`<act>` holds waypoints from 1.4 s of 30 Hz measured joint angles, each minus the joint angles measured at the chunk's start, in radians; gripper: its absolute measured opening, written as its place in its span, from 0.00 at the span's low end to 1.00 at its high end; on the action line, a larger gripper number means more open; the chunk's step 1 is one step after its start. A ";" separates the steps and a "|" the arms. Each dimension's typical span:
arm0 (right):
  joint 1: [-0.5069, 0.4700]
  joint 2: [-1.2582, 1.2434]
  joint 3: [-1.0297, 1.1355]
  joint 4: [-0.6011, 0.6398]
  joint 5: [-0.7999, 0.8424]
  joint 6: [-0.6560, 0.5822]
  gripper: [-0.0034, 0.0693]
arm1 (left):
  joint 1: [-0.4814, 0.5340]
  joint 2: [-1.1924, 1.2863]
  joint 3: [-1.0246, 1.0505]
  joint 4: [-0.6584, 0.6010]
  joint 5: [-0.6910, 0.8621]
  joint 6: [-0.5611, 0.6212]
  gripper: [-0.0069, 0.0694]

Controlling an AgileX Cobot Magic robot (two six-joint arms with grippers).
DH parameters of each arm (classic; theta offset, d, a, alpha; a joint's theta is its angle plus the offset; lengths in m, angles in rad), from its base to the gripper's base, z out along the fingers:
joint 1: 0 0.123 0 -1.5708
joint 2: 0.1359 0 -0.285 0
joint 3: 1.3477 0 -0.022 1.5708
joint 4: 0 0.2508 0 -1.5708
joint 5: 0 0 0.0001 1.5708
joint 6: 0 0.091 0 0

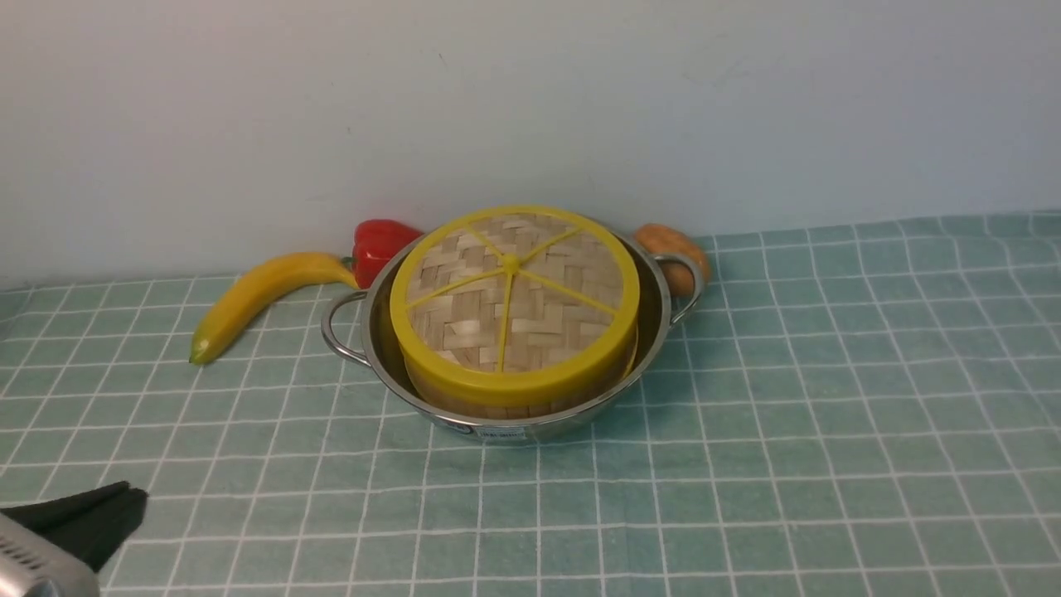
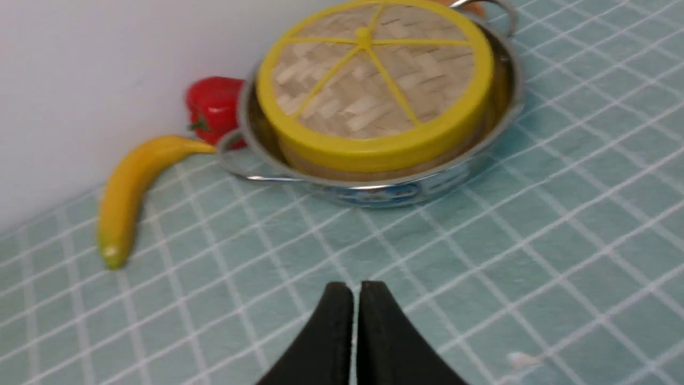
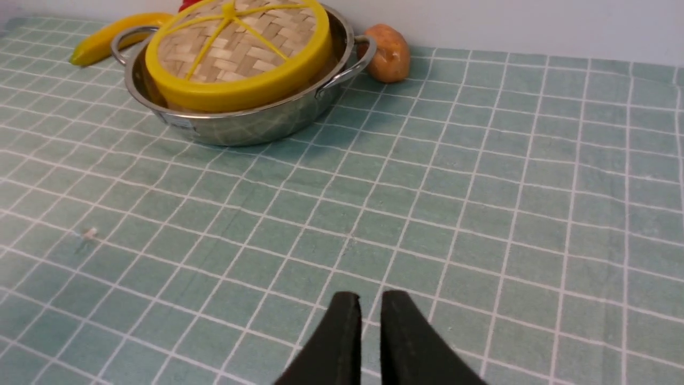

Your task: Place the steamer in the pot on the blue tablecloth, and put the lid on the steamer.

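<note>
The steel pot (image 1: 657, 332) stands on the blue tablecloth (image 1: 829, 431) near the back wall. The steamer (image 1: 497, 404) sits inside it; only a strip of its woven side shows, and its contents are hidden. The lid (image 1: 514, 290) lies flat on top of the steamer, yellow spokes up. The pot (image 2: 374, 192) and lid (image 2: 374, 80) also show in the left wrist view, and in the right wrist view the pot (image 3: 240, 125) and lid (image 3: 235, 48). My left gripper (image 1: 133, 495) (image 2: 355, 286) is shut and empty, high at the front left. My right gripper (image 3: 370, 297) is shut and empty over bare cloth, well short of the pot.
A banana (image 1: 257, 298) and a red pepper (image 1: 381, 242) lie left of the pot by the wall. A potato (image 1: 675, 249) lies behind the pot's right handle. A small white speck (image 3: 88, 232) lies on the cloth.
</note>
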State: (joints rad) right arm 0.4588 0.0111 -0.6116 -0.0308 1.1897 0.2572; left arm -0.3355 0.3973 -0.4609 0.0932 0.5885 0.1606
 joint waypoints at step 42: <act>-0.068 0.000 0.002 0.163 -0.093 -0.003 0.33 | 0.419 -0.398 0.468 -0.012 -0.380 -0.176 0.22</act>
State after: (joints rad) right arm 0.3903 0.0111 -0.6095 0.1324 1.0968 0.2539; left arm 0.0838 -0.0004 0.0075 0.0816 0.2089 -0.0155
